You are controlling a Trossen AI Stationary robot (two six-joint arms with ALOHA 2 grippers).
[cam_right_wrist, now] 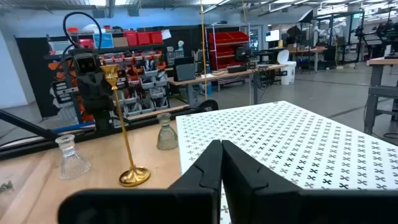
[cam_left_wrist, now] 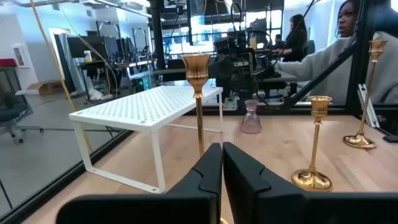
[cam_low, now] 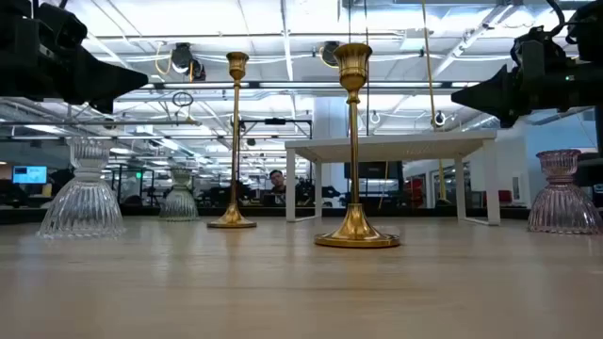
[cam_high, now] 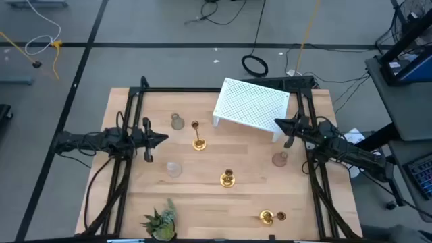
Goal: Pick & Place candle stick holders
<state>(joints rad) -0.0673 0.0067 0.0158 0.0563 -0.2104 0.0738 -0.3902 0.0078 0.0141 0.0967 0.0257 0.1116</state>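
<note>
Three gold holders stand upright on their round bases: one far left of centre (cam_high: 197, 142), one at centre (cam_high: 227, 179), one near the front edge (cam_high: 267, 216). Three glass holders stand on the table: grey-green (cam_high: 177, 121), clear (cam_high: 174, 169) and pink (cam_high: 279, 159). My left gripper (cam_high: 164, 138) is shut and empty above the table, pointing at the far gold holder (cam_left_wrist: 198, 71) with a gap between them. My right gripper (cam_high: 278, 123) is shut and empty beside the white rack's near right leg.
The white perforated rack (cam_high: 251, 106) stands on its legs at the table's far right. A green spiky plant (cam_high: 160, 221) sits at the near left edge. A dark frame (cam_high: 128, 115) runs along the table's sides. People sit beyond the table (cam_left_wrist: 348, 37).
</note>
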